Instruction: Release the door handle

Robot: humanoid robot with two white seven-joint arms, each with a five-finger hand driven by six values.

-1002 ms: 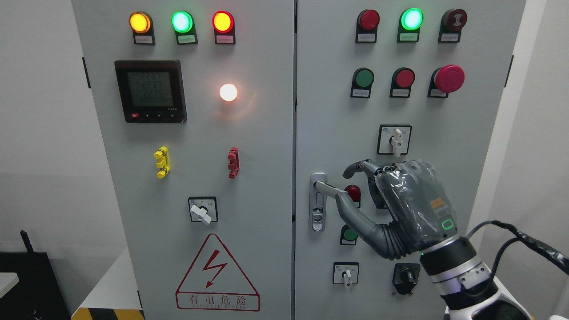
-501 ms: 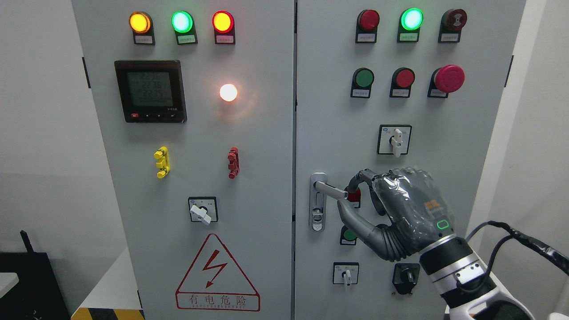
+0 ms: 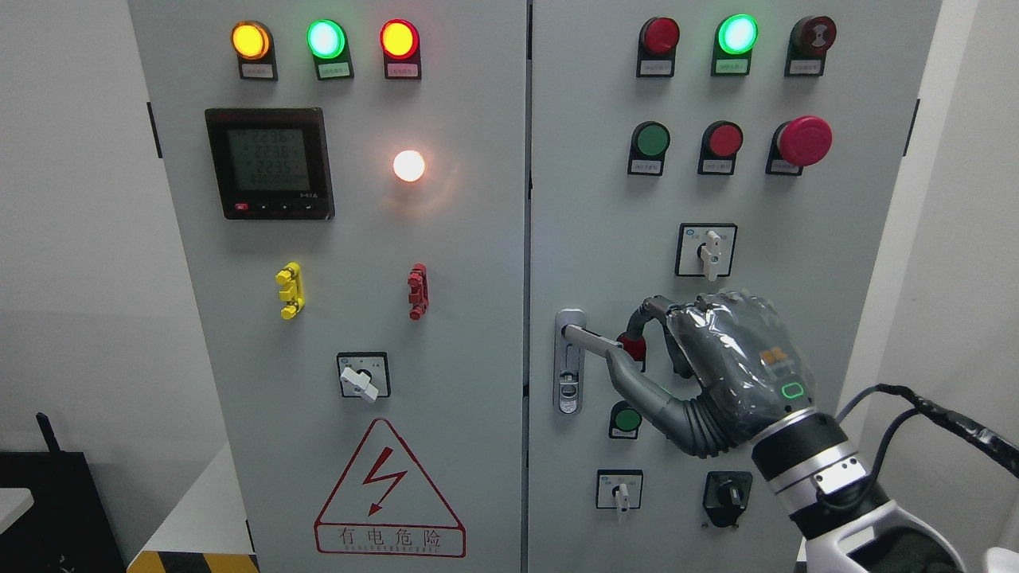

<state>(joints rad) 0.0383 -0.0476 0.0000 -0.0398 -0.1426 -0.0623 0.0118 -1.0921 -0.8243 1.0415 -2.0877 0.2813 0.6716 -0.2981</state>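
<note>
The silver door handle (image 3: 591, 340) sits on the left edge of the right cabinet door (image 3: 605, 199), its lever pointing right and slightly down. My right hand (image 3: 629, 344), grey under clear film, comes in from the lower right and reaches the lever's free end. The thumb (image 3: 637, 380) lies just under the lever tip. The index finger (image 3: 646, 309) curls over it. The hand is closed around the lever's end. It hides part of a red button. The left arm is out of view.
The right door also carries a green button (image 3: 627, 419), selector switches (image 3: 707, 249), a black knob (image 3: 727, 497) and a red emergency stop (image 3: 804, 141). The left door (image 3: 350, 493) has a meter (image 3: 269, 163), lamps and a warning triangle. A black cable (image 3: 939, 418) loops beside my wrist.
My right hand has shifted slightly at the lever's tip. The index finger has curled downward. The lever and door have not moved.
</note>
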